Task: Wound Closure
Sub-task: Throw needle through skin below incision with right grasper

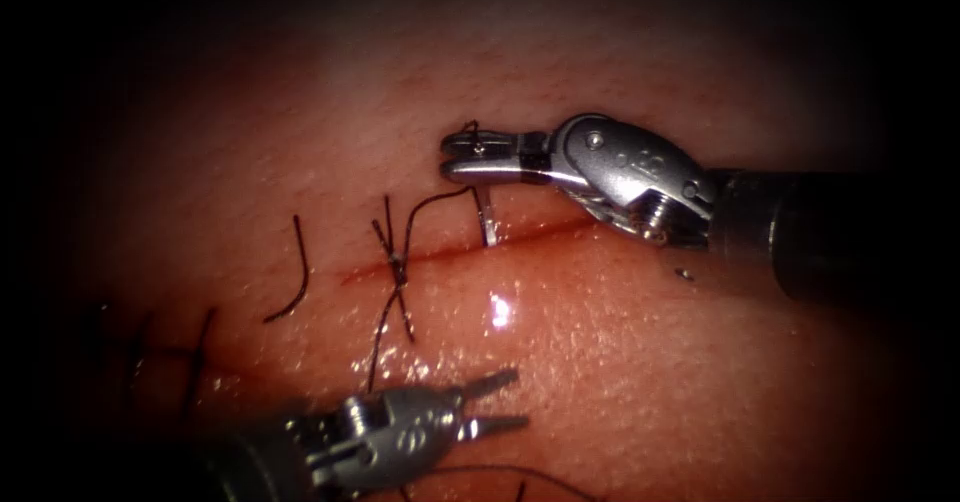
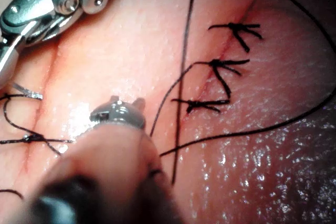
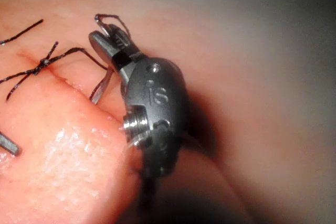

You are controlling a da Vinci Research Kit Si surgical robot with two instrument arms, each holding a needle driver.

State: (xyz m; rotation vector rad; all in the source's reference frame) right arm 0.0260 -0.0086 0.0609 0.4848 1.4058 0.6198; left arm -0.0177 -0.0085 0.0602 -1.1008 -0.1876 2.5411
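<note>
Right tool (image 1: 462, 154) clamped on the needle (image 1: 483, 214) near its tail end, thread (image 1: 432, 202) looped at the jaw tips. Needle running down toward 6 o'clock into the tissue (image 1: 620, 362) at the cut (image 1: 520, 237). Left tool (image 1: 505, 402) at 6 o'clock, jaws parted, holding nothing. Knotted stitch (image 1: 398, 262) across the cut, toward 9 o'clock of the needle.

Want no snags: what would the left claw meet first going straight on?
Likely nothing: the open, empty left claw points along bare tissue; depth unclear. Right claw holds the needle, tip in tissue.
</note>
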